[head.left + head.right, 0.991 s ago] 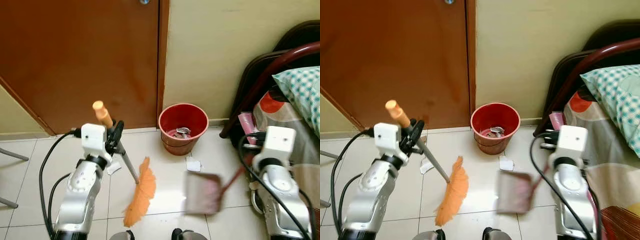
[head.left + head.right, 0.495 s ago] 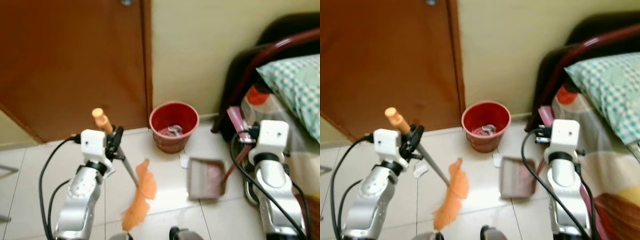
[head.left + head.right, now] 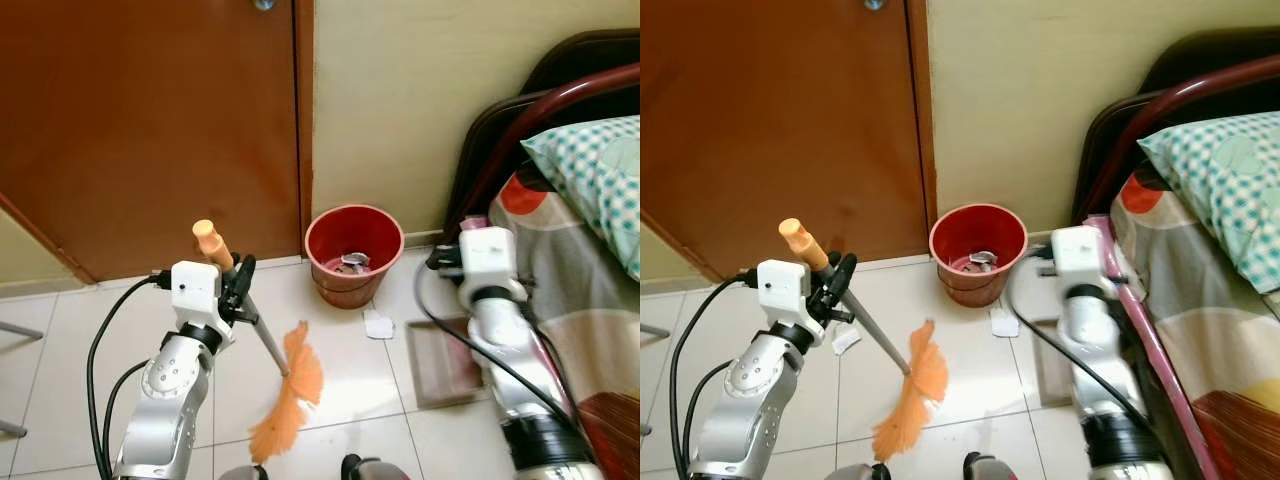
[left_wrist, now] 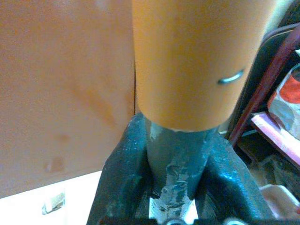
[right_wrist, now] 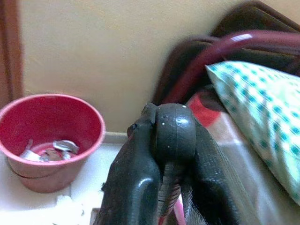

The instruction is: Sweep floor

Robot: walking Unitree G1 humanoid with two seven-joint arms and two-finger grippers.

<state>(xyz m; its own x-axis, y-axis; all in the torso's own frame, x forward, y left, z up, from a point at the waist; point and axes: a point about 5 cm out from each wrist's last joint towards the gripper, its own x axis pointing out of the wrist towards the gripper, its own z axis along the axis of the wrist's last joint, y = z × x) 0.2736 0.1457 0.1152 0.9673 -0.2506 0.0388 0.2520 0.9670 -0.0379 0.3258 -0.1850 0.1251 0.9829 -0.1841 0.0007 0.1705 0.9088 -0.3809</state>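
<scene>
Down near the robot's feet, the orange bristles of the broom (image 3: 290, 395) rest on the tiled floor (image 3: 60, 370), the shaft slanting up and left into the left gripper (image 3: 238, 290), which is clamped tight around the grey shaft just below the orange handle cap. To the right, the dustpan (image 3: 445, 360) lies flat on the floor beside the bed (image 3: 580, 270), and the right gripper (image 5: 171, 154) is pinched around its dark rounded handle end. A little farther off, a white scrap of paper (image 3: 379, 324) sits between the broom and the dustpan's far left corner, just short of the red bin (image 3: 354, 252) against the wall, by the brown door (image 3: 150, 130). To do this well, I'd say the dustpan's lip needs to stay pressed flat and turned toward that scrap, with the broom drawing it across in a low, short stroke so nothing skips under the edge. The left wrist view gives the close grip on the shaft, plus a second scrap (image 4: 52, 204) on the floor by the door; the right wrist view looks into the bin and shows crumpled litter already inside, and the teal checked pillow (image 5: 253, 108) up on the bed.
</scene>
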